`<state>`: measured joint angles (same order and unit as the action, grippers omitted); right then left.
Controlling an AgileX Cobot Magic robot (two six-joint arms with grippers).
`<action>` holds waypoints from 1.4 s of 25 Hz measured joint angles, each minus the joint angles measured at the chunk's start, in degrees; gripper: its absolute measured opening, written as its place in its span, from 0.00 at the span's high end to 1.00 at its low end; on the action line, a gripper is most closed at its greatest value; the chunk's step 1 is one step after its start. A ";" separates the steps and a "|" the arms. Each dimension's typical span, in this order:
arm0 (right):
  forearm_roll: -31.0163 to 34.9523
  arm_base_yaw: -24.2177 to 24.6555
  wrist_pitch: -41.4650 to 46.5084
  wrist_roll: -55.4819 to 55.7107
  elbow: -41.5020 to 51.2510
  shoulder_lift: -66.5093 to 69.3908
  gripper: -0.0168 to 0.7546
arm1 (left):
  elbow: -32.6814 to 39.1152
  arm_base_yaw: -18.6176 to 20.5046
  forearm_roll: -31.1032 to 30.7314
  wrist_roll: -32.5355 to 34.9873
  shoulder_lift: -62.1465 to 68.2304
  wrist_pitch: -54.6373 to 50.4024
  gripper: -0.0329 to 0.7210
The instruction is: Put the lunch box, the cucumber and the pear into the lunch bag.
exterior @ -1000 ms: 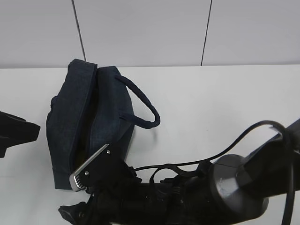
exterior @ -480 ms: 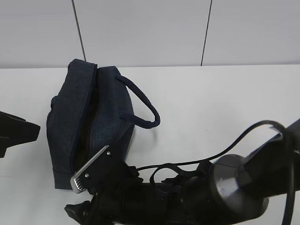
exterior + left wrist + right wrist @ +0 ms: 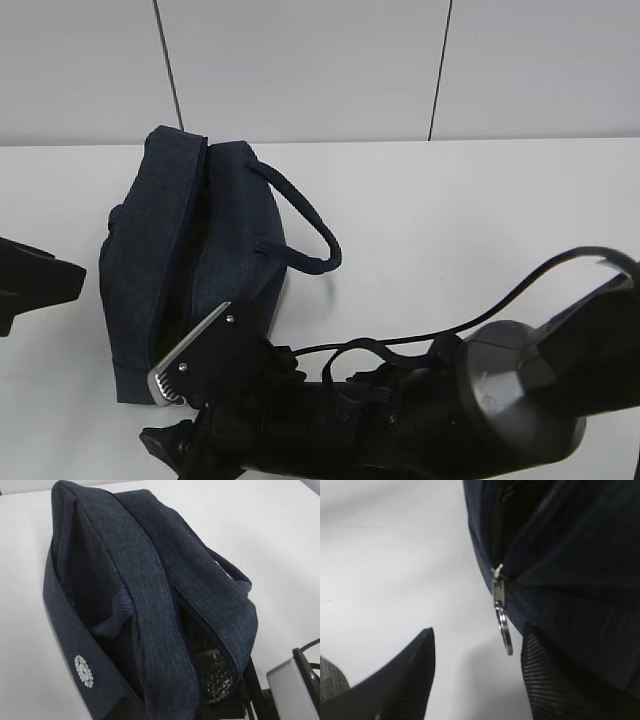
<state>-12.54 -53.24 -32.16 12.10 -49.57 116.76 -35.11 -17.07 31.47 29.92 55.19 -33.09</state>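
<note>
Nearby, right tool (image 3: pixel 477 672) gapes beside ring pull (image 3: pixel 505 630) — lunch bag (image 3: pixel 190 260) partly unzipped.

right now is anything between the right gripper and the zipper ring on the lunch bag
Nothing visible. In the right wrist view the right gripper is open, and the metal ring pull hangs off the lunch bag just above the gap between its fingers, nearer the right one, with only bare table behind.

Lab: bare white table (image 3: pixel 480 210), panelled wall (image 3: pixel 300 70)
</note>
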 joint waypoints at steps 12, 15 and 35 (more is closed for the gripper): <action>2.25 0.00 0.23 -1.95 0.00 0.00 0.52 | 0.00 0.00 0.00 0.00 0.00 0.00 0.64; 2.72 0.00 0.23 -2.46 0.00 0.00 0.54 | 0.00 0.00 0.00 0.00 0.00 0.00 0.64; 5.97 0.00 0.49 -7.13 0.00 -1.96 0.98 | 0.00 0.00 0.00 0.00 0.00 0.00 0.64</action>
<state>-6.57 -53.24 -31.67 4.97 -49.57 114.81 -35.11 -17.07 31.47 29.92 55.19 -33.09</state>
